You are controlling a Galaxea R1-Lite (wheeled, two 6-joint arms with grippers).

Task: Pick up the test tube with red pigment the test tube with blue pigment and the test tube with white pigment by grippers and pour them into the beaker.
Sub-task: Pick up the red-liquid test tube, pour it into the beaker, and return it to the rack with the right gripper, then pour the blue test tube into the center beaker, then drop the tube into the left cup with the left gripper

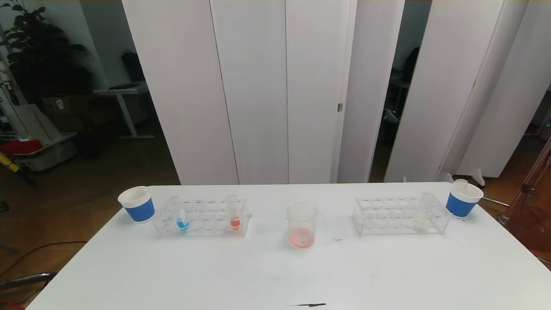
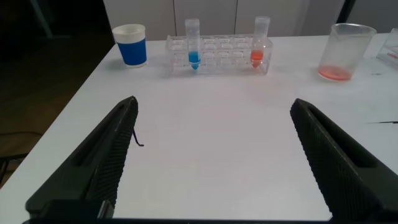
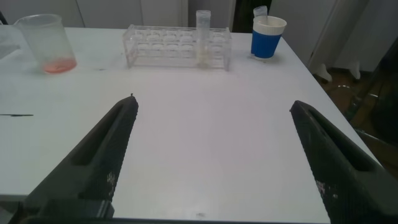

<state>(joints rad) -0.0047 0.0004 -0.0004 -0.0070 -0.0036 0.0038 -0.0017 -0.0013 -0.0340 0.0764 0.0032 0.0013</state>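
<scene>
The clear beaker (image 1: 301, 224) stands mid-table with a thin pinkish-red layer at its bottom; it also shows in the left wrist view (image 2: 345, 51) and the right wrist view (image 3: 45, 43). The blue-pigment tube (image 1: 181, 217) and a red-pigment tube (image 1: 233, 214) stand upright in the left clear rack (image 1: 202, 218). The white-pigment tube (image 1: 424, 213) stands in the right rack (image 1: 400, 215), also seen in the right wrist view (image 3: 203, 37). My left gripper (image 2: 213, 106) and right gripper (image 3: 212, 106) are open and empty over bare table near its front edge. Neither shows in the head view.
A blue-banded white paper cup (image 1: 137, 203) stands left of the left rack. Another cup (image 1: 462, 199) stands right of the right rack with an empty tube leaning in it. A small dark mark (image 1: 312, 305) lies near the table's front edge.
</scene>
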